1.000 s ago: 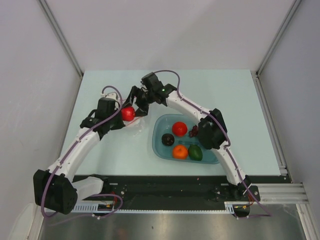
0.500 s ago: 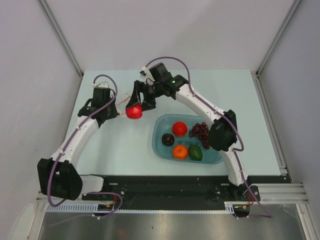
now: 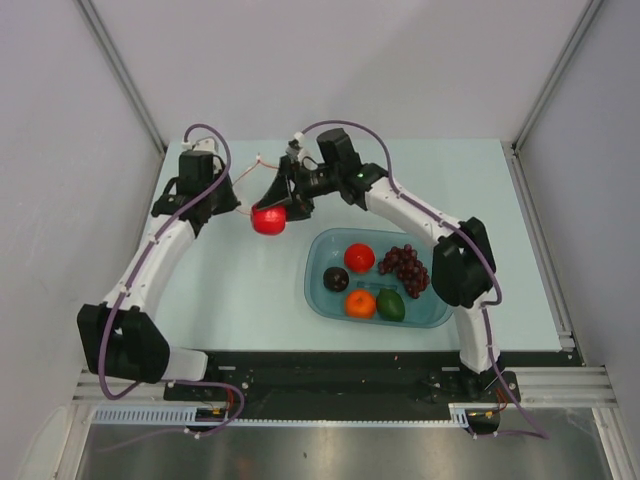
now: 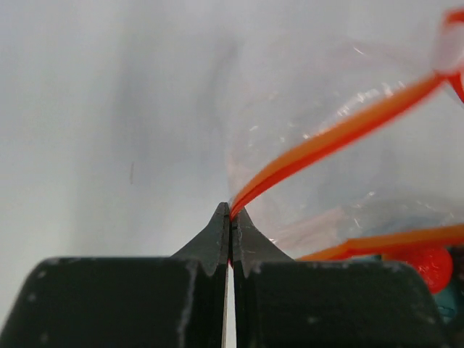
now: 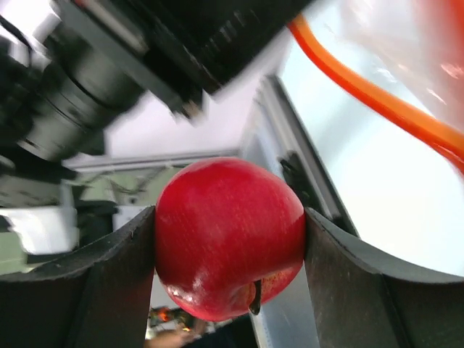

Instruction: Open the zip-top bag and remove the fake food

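Plainly, the right gripper (image 5: 229, 217) is clamped on the red apple (image 5: 228, 239), with a dark finger (image 5: 101, 283) pressed to each flank and the stem dimple facing the lower edge of the frame. Above and to the right of it runs the orange zip strip (image 5: 377, 101) of the zip-top bag (image 5: 428, 43), a blurred film in the upper right corner. The left gripper (image 4: 230, 212) is pinched together on that strip at centre frame. From there one run of the strip climbs to the upper right and a second crosses the lower right, so the mouth stands parted.

I judge this to be the removal step, on the last piece. Seen from above, a second red fruit (image 3: 359, 257), grapes (image 3: 404, 268), a dark fruit (image 3: 336, 279), an orange (image 3: 360, 303) and a green fruit (image 3: 391, 305) lie in the teal tub (image 3: 318, 250), right of centre on the table (image 3: 200, 290). The apple sits left of centre, off the tub's upper left corner and apart from it. Whether it is quite clear of the mouth I cannot tell. The next move calls for carrying it down and right over the tub and parting the fingers, with the left pinch held firm so the bag does not follow.

Only the top view shows all of the tub and its load, and there the bag is little more than a thin line between the grippers. Only the wrist views show the two grips up close.
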`<state>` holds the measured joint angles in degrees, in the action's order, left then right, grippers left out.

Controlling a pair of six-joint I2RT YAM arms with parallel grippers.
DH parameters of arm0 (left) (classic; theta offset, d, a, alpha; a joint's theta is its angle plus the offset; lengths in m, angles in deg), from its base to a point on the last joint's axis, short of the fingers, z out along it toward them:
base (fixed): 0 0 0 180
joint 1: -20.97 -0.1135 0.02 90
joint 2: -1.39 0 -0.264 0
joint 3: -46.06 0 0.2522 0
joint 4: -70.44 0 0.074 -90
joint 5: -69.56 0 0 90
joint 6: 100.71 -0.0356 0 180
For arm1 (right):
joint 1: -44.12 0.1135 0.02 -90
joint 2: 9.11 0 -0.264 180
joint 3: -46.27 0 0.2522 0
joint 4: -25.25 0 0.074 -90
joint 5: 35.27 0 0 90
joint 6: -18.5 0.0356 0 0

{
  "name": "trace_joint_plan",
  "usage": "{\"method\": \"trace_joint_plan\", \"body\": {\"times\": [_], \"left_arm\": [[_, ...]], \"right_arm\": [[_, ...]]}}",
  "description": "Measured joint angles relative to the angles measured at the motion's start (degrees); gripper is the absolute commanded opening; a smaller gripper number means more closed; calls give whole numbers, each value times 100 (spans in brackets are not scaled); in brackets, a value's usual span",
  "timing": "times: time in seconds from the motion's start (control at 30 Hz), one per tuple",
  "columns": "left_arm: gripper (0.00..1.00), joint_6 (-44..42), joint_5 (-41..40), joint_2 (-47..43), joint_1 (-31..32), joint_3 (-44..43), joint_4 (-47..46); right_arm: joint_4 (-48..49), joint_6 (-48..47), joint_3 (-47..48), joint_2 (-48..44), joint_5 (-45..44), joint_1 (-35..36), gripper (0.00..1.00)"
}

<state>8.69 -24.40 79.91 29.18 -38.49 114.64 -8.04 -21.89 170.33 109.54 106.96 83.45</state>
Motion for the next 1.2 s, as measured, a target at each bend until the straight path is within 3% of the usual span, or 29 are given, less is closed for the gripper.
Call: {"method": "trace_joint_plan", "body": {"times": [0.17, 0.33, 0.5, 0.6, 0.87, 0.97, 1.07, 1.1, 1.17, 1.2], "left_arm": [[0, 61, 323, -70, -2, 343, -260], [0, 98, 63, -111, -186, 481, -426], [0, 164, -391, -192, -175, 463, -413], [0, 157, -697, -31, -107, 223, -13], [0, 74, -1464, 1027, -133, -872, 490], [1, -20, -1676, 1491, -195, -1176, 542], [31, -111, -1751, 1875, -240, -1488, 649], [46, -146, -1775, 1963, -247, -1572, 684], [57, -197, -1818, 2033, -251, -1659, 730], [67, -214, -1840, 2035, -251, -1679, 758]], "right_arm": [[2275, 1587, -96, 566, 461, 90, 11], [2721, 2221, 588, 1235, 798, 116, 11], [1668, 1381, 1060, 1217, 496, 160, 10], [907, 625, 837, 782, -142, 192, 10], [-769, -1198, -1735, -1534, -1526, -474, 17], [-1401, -1733, -2428, -2004, -2111, -828, 19], [-1947, -2157, -2697, -2085, -2651, -846, 22], [-2090, -2286, -2789, -2096, -2815, -804, 24], [-2334, -2450, -2986, -2131, -3132, -750, 28], [-2409, -2494, -3086, -2162, -3265, -721, 28]]}}
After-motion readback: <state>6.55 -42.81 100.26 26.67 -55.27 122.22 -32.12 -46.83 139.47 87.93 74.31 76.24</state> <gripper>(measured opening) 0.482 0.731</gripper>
